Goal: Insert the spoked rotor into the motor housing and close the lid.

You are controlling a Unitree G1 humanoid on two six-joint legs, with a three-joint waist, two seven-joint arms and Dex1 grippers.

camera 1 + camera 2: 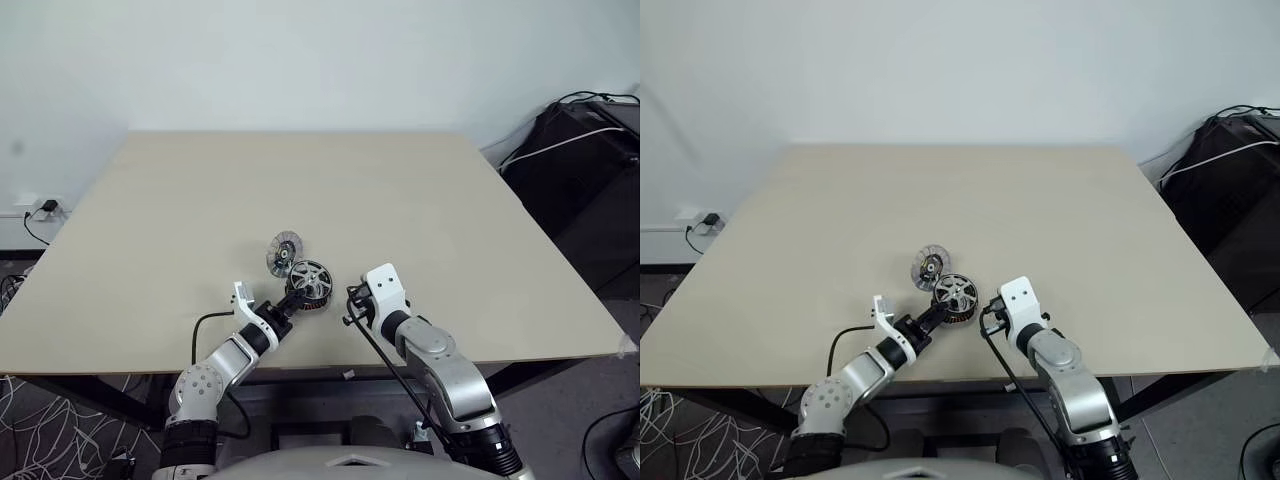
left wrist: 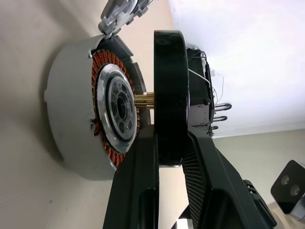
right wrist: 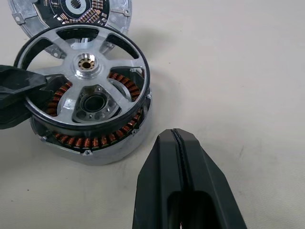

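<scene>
Rotor hovering over the housing, pinched in my left gripper

The spoked rotor (image 3: 86,76) sits tilted just above the motor housing (image 3: 95,138), its brass shaft aimed at the housing's silver hub but not yet seated; my left gripper (image 1: 288,306) clamps the rotor's rim from the near-left side. The lid (image 1: 284,252) lies just beyond the housing on the table (image 1: 450,220). My right gripper (image 3: 177,138) waits clenched and empty, just right of the housing.
</scene>
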